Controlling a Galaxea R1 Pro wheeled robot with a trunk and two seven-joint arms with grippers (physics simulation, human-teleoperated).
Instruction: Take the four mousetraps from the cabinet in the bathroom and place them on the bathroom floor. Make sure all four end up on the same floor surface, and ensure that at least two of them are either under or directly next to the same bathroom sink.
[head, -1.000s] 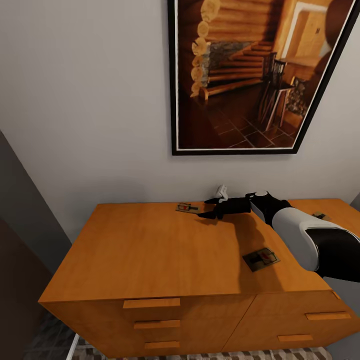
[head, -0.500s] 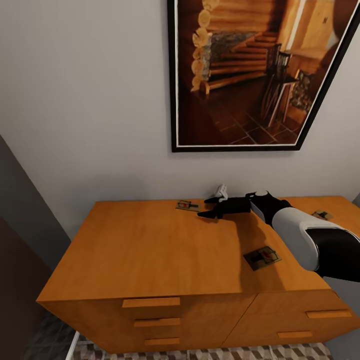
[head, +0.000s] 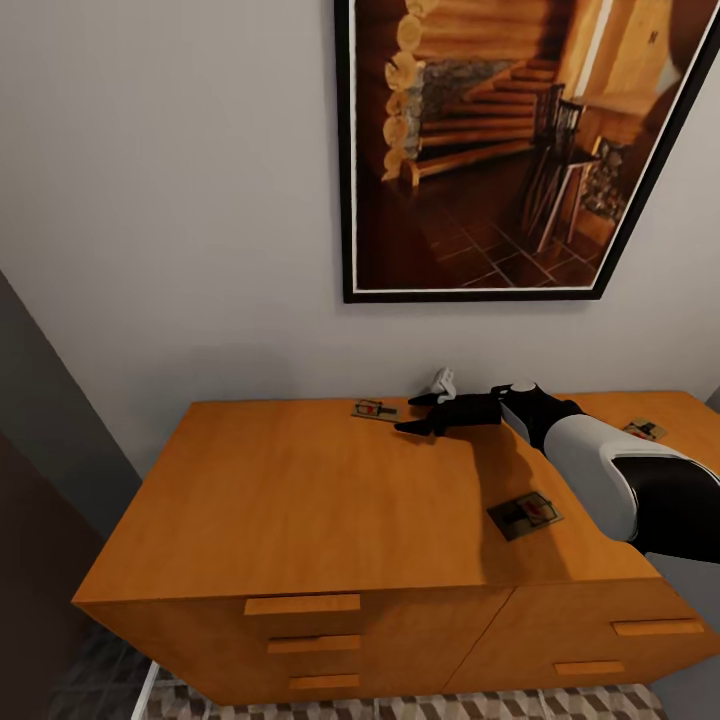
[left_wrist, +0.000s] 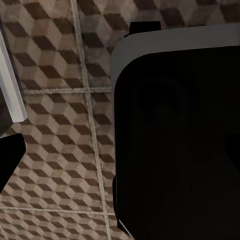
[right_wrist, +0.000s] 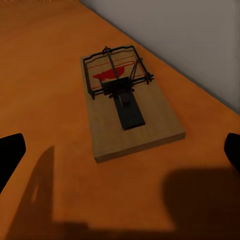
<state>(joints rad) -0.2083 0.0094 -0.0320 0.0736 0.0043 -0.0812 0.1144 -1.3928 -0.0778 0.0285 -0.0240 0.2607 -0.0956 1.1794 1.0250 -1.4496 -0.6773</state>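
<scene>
Right gripper: fingers spread wide, empty, just right of far trap on cabinet. Left gripper: state unreadable.

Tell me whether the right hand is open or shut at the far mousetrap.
Open. The right hand has its fingertips spread wide at either side of the mousetrap, which lies flat and untouched on the cabinet.

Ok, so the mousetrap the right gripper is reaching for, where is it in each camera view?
Head view: the mousetrap lies flat near the back edge of the cabinet top, just ahead of the right gripper.
Right wrist view: the same mousetrap sits mid-picture, between the open fingertips.
Left wrist view: the picture shows bathroom floor tiles, no trap.
Shared landmark: the orange-brown cabinet top where it meets the wall.
</scene>
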